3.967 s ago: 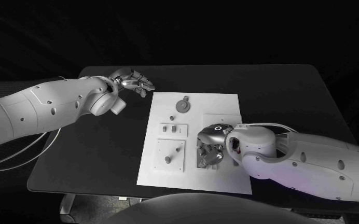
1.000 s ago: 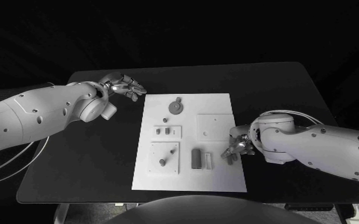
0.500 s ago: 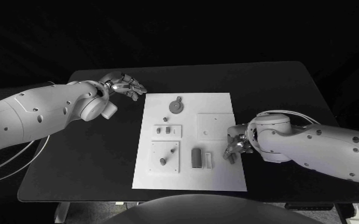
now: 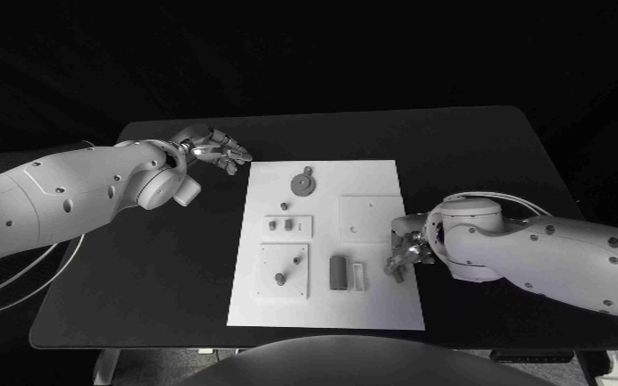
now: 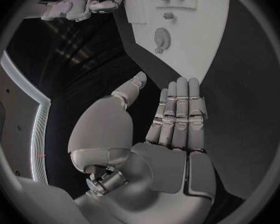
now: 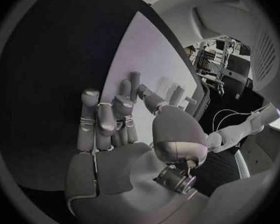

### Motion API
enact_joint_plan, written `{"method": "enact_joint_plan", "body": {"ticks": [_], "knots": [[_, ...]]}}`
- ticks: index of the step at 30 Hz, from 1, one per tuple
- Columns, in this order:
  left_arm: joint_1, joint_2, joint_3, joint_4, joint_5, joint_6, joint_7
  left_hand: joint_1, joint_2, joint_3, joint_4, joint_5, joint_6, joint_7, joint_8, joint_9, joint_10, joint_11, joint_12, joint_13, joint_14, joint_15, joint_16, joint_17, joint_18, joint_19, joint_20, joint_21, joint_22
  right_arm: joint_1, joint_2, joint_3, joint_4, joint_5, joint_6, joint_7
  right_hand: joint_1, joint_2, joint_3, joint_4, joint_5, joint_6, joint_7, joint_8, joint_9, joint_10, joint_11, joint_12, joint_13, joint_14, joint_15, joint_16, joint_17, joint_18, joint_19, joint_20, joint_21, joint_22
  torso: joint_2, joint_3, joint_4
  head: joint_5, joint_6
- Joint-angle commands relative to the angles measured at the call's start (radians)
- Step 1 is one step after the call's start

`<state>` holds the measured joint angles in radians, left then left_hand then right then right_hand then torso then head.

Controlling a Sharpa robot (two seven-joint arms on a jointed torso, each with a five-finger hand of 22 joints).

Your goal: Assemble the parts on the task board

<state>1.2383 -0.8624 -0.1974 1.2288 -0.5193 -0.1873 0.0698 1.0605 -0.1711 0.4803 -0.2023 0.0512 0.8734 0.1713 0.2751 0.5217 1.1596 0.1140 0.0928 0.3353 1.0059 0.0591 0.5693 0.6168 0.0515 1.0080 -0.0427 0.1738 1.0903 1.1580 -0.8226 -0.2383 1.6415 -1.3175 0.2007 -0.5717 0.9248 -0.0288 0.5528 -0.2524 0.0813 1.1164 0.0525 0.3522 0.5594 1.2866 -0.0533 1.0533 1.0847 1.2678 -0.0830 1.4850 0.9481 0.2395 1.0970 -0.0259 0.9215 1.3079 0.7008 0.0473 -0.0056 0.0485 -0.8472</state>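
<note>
A: Right hand (image 4: 407, 253) sits at the task board (image 4: 373, 301)'s three-o'clock edge — fingers (image 6: 96, 115) half curled, a small dark cylindrical part held between them and the thumb.

B: And the left hand (image 4: 216, 146)?

A: Parked off the board's ten-o'clock corner on the bench (image 4: 154, 261), fingers (image 5: 180, 112) straight, empty — out of the way, I'd judge. Round part (image 4: 304, 182) lies at twelve.

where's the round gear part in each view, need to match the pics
Head view: the round gear part lies at the far end of the task board.
Left wrist view: it sits on the board beyond the left hand, at.
Right wrist view: I cannot make it out.
Shared landmark: the white task board.
</note>
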Motion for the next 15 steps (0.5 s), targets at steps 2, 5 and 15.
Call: {"method": "enact_joint_plan", "body": {"ticks": [2,5,15], "knots": [[0.001,0.000,0.000,0.003,-0.006,0.013,0.000,-0.004,-0.001,0.001,0.004,0.000,0.004,-0.001,0.003,-0.001,0.006,0.002,0.001,0.001,0.006,0.000,-0.007,0.001,0.009,0.007,0.003,-0.006,0.001,-0.010,-0.009,-0.008,0.004,0.089,-0.063,0.007,0.030,0.022,0.048,-0.041,0.002,-0.011,0.004,-0.006,0.004,0.004,0.000,-0.004,-0.001,0.006,0.004,-0.001,0.003,0.022,0.006,0.003,0.005,0.015,0.000,0.0002,-0.0003,0.003,0.000],[0.001,-0.001,0.000,0.003,-0.006,0.014,-0.001,-0.004,-0.001,0.000,0.004,0.000,0.004,-0.001,0.003,-0.001,0.005,0.002,0.001,0.001,0.006,0.000,-0.007,0.002,0.009,0.007,0.003,-0.006,0.001,-0.010,-0.017,-0.008,0.014,0.140,-0.085,0.013,0.031,0.021,0.049,-0.041,0.001,-0.009,0.004,-0.006,0.004,0.005,0.000,-0.003,-0.001,0.008,0.004,0.000,0.006,0.022,0.007,0.003,0.005,0.015,0.000,-0.0001,-0.0004,0.004,0.000],[0.001,0.000,0.000,0.002,-0.010,0.018,-0.005,-0.003,-0.002,0.000,0.003,0.000,0.004,-0.001,0.003,-0.001,0.005,0.002,0.001,0.002,0.006,0.000,-0.008,0.003,0.009,0.007,0.003,-0.006,0.002,0.003,-0.026,-0.007,0.033,0.354,-0.115,0.028,0.032,0.020,0.051,-0.041,0.001,-0.008,0.003,-0.004,0.005,0.007,0.000,-0.002,-0.001,0.011,0.004,0.001,0.009,0.022,0.008,0.003,0.007,0.016,0.000,0.0000,-0.0004,0.007,-0.003]]}}
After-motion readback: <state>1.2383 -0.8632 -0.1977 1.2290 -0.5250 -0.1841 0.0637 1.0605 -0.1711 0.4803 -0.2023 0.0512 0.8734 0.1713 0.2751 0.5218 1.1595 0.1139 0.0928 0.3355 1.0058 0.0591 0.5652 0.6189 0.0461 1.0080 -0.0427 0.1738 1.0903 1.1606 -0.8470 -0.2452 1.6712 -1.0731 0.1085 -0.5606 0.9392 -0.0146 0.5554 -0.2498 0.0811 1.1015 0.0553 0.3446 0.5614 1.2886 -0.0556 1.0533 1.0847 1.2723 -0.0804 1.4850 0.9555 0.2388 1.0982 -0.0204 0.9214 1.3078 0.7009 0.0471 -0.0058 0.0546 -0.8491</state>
